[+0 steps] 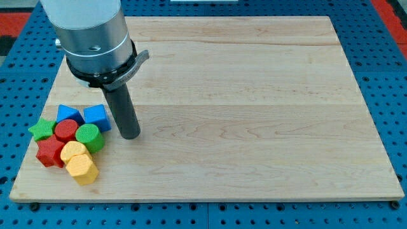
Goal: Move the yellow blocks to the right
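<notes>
Yellow blocks, two of them, sit at the lower left of the frame, at the near edge of a tight cluster: a yellow hexagonal block (82, 168) lowest of all, and a rounded yellow block (72, 151) touching it just above. Neither appears to have started its trip; the task looks barely begun, with both pieces left to push across to the view's right.

The wooden board (254, 95) fills most of the frame and lies bare across its whole right side, so the destination is open. The arm's silver housing (92, 35) looms in the upper left, and its dark rod drops to the board, where my tip (130, 135) rests just right of the cluster, near the blue cube (96, 117) and green cylinder (89, 137) but apparently not touching them. There is no pincer on this arm, so nothing is gripped; the rod only pushes.

Packed around the yellow pair are a red star-shaped block (49, 152), a red cylinder (65, 130), a second blue block (68, 115) of unclear shape and a green star (42, 129). The tip stands on the wrong side: it would likely have to circle to the cluster's left, and the green cylinder beside the upper yellow piece could get swept along.
</notes>
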